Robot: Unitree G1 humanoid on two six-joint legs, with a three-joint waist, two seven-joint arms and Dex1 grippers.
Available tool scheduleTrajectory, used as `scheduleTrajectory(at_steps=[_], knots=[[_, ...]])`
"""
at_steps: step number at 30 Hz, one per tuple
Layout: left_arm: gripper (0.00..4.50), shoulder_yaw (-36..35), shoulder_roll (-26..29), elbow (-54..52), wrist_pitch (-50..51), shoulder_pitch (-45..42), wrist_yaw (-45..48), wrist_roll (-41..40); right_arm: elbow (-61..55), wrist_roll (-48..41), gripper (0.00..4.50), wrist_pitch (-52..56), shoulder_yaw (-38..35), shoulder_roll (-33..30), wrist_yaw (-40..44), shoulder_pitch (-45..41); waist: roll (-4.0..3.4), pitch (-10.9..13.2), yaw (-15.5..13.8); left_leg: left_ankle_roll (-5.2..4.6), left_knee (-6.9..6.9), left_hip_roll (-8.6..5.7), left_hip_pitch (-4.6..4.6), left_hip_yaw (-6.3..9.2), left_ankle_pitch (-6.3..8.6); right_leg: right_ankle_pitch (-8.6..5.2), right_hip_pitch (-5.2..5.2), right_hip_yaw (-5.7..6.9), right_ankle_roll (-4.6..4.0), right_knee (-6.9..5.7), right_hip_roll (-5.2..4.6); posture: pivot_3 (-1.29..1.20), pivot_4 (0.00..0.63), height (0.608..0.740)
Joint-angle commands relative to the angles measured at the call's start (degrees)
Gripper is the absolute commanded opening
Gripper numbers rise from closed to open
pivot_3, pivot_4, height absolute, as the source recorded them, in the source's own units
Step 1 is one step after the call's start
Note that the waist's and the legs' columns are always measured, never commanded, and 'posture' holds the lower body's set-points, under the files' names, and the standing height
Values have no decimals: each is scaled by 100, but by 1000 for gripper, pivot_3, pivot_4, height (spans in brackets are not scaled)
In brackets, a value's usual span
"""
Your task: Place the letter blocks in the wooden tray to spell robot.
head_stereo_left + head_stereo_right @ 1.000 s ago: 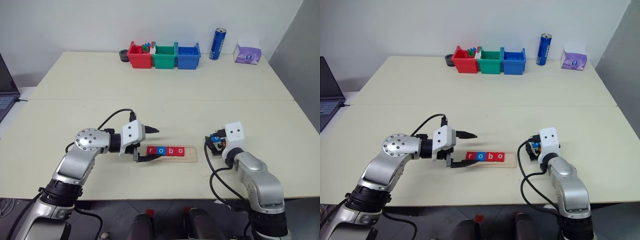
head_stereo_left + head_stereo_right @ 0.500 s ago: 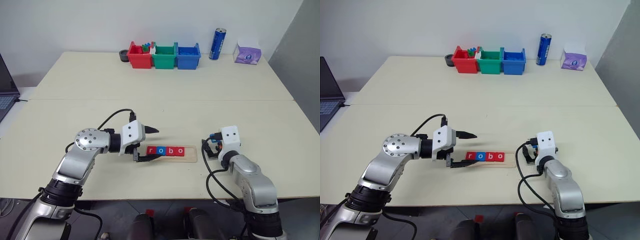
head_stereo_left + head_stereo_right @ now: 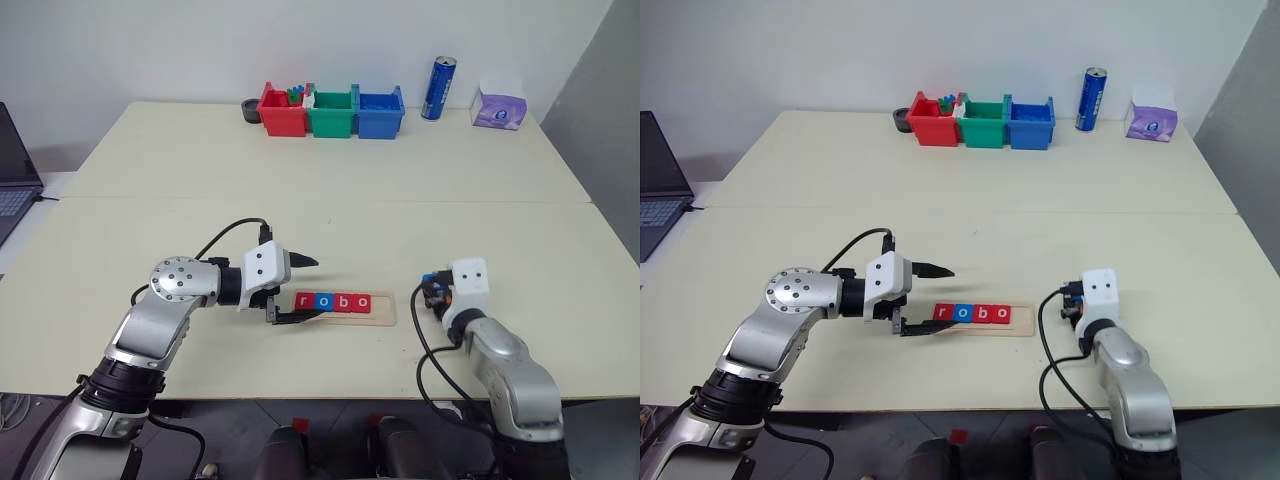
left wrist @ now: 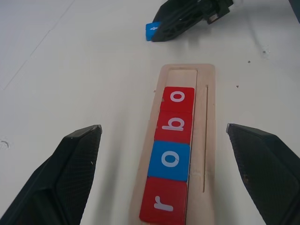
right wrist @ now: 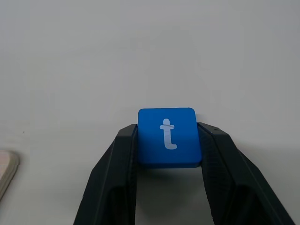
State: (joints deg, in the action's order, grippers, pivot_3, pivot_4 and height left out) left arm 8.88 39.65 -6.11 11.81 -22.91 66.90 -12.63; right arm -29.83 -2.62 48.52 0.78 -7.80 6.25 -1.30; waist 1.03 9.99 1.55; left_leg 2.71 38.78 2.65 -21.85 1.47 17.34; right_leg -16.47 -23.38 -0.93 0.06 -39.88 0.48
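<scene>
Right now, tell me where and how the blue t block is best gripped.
By its two opposite side edges, coming in low and level with the table. The blue t block is a thin flat square lying face up, so only its edges offer purchase. The right claw already has a finger against each side edge, with the letter uncovered.

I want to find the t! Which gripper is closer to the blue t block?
Right. The right gripper clasps the blue t block; the left gripper sits open at the wooden tray's left end.

Bare cream desk (image 3: 400, 230) lies open around the long pale wooden tray (image 3: 385, 311); its rightmost slot (image 4: 182, 75) stands unobstructed.
</scene>
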Motion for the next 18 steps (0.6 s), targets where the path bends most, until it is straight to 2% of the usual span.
scheduleTrajectory(at_steps=[1,6,17,18], knots=[[4500,24,-40,-97,-80,-91,59,-89,-1131,-20,1475,312,329,-143,48,635,0,0,-3,0,0,0,-1,0,0,-2,0,0,0,1,0,0,150,740],[4500,101,-138,-189,-22,-101,137,-176,-1914,-206,1475,785,605,32,-57,1237,1,0,32,0,2,2,4,-1,0,-14,0,-2,21,-4,1,0,150,740],[4500,277,-269,-366,43,-82,201,-190,-1647,-203,1475,717,649,398,-302,1286,1,-1,25,0,3,2,5,-1,0,-18,0,-4,29,-3,4,0,150,740],[4500,278,-272,-376,52,-83,197,-193,-1640,-221,2185,719,639,452,-319,1283,1,-1,24,1,3,2,5,-1,0,-18,0,-4,29,-3,3,0,150,740]])
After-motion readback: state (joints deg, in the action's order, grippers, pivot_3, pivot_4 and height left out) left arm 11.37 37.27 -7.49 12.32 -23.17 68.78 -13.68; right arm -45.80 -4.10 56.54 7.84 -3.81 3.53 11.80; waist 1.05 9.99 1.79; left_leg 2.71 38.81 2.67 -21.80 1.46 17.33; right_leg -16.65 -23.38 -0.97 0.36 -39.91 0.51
